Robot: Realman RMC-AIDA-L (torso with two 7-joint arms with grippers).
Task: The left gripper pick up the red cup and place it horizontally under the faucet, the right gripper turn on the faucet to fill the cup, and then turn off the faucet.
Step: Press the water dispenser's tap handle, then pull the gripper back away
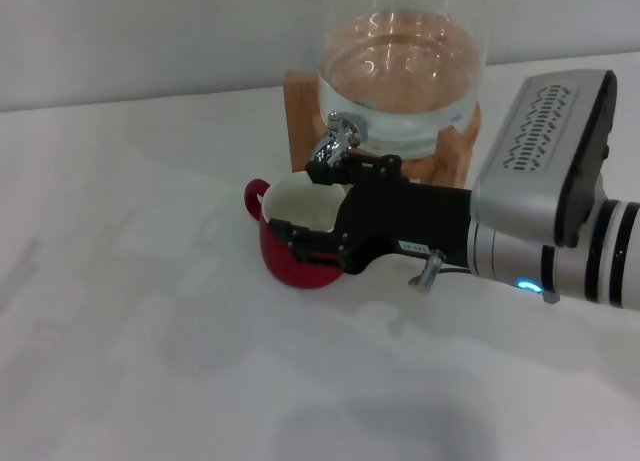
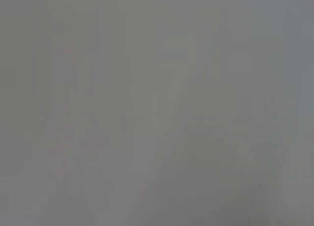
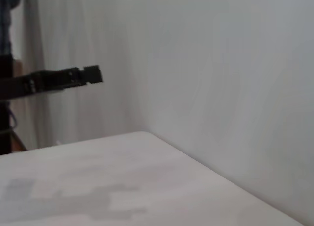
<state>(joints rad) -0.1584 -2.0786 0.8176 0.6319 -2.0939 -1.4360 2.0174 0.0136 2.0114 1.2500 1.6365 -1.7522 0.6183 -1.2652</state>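
Right arm [image 1: 590, 256] — white cylinder, black bands, grey vented module (blue-green light beneath), black jaws, small white label.

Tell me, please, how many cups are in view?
1. The red cup stands on the table directly under the faucet, with the right tool open at its rim. No other cup shows, though that tool could hide something small.

Lying bare and white, bench [image 1: 130, 311]; bearing red cup [image 1: 292, 259] before wooden-stand glass dispenser [image 1: 400, 76].
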